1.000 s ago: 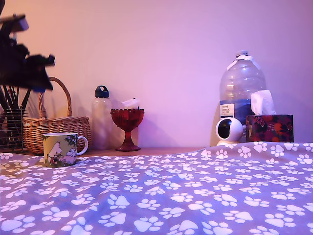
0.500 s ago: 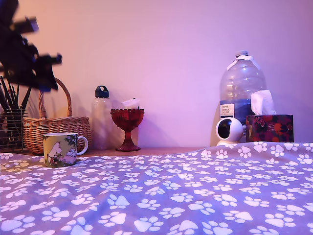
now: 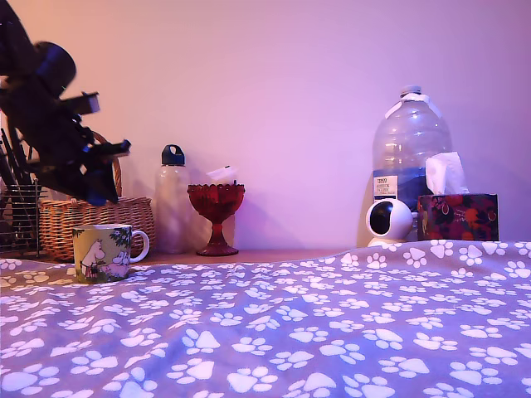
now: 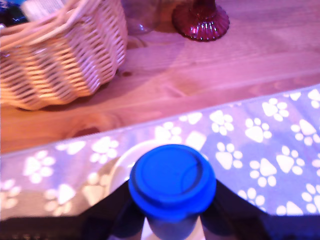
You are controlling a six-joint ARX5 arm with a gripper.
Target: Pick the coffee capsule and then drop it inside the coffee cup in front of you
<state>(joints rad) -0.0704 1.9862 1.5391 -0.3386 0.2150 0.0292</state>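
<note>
With our claw (image 4: 172,227) pinching the blue capsule (image 4: 172,181) above the cup (image 3: 102,252), we should centre it over the white rim before letting go.

Wicker basket (image 3: 95,220), red goblet (image 3: 216,211), tissue box (image 3: 457,215).

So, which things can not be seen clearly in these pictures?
- Coffee cup inside, wrist view: the coffee capsule covers most of it; only part of the white rim shows.
- Gripper fingers, wrist view: cut off by the picture's edge.
- Gripper, exterior view: dark and blurred; the capsule cannot be made out there.
- Basket contents: hidden by its wall in the exterior view, cut off in the wrist view.
</note>
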